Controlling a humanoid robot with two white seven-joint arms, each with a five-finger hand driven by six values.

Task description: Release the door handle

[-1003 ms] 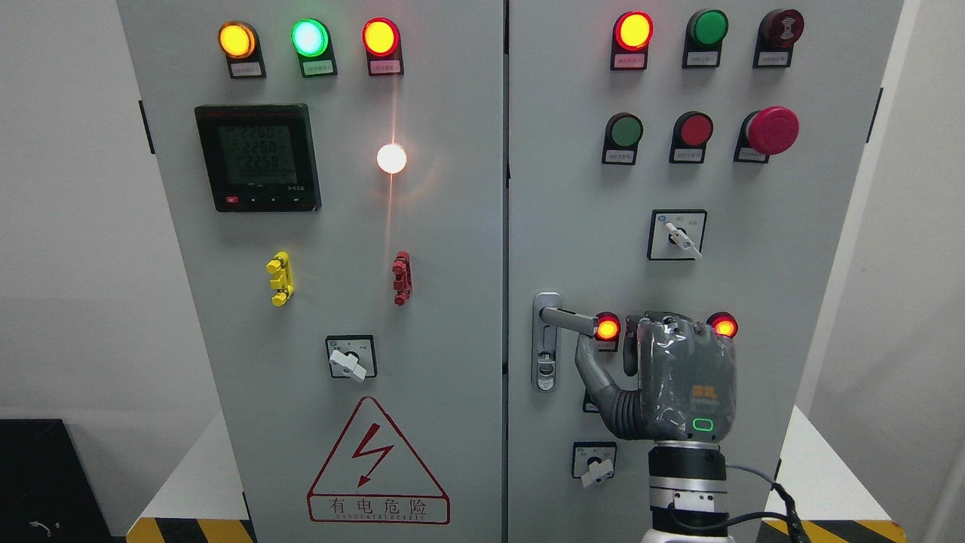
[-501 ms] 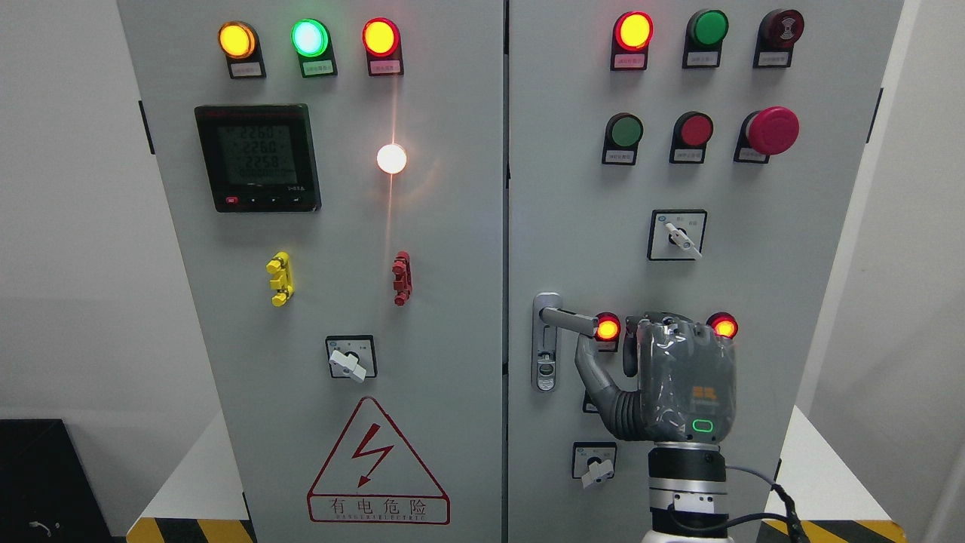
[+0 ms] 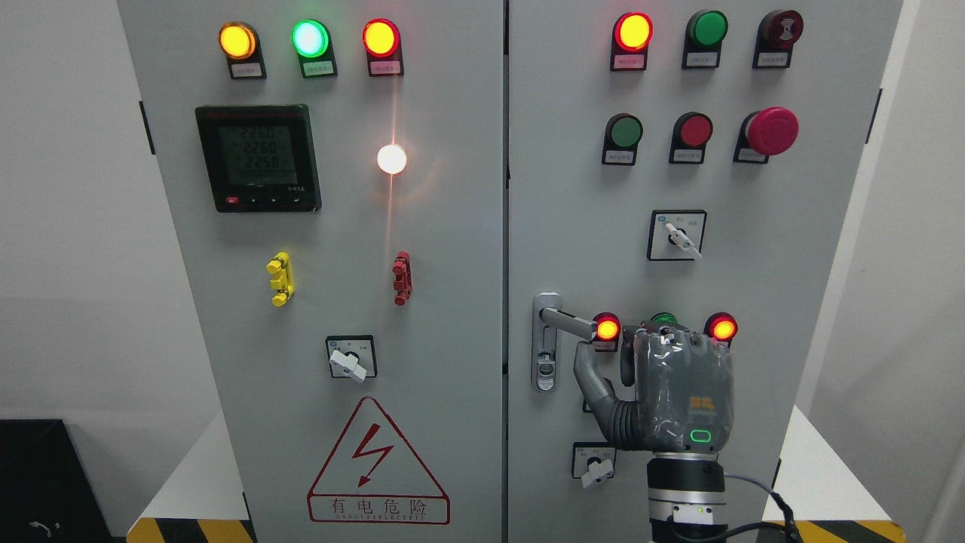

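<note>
Head view: the grey electrical cabinet (image 3: 422, 302) fills the frame, its two doors meeting at a centre seam. The door handle (image 3: 567, 323) sits on the right door just beside that seam, about halfway down; its silver lever points right from a vertical backplate (image 3: 546, 343) and ends at a lit red lamp (image 3: 607, 329).

The right hand (image 3: 667, 388) rises from the bottom edge, back of the palm toward the camera, just right of and slightly below the lever. Its thumb (image 3: 592, 373) points up under the lever's outer end, close to it, though contact cannot be told. The other fingers (image 3: 627, 358) look curled in and clamp nothing, so the hand is off the handle. A second lit red lamp (image 3: 723, 329) shows at the hand's upper right, a green button (image 3: 663, 318) peeking over the knuckles.
</note>
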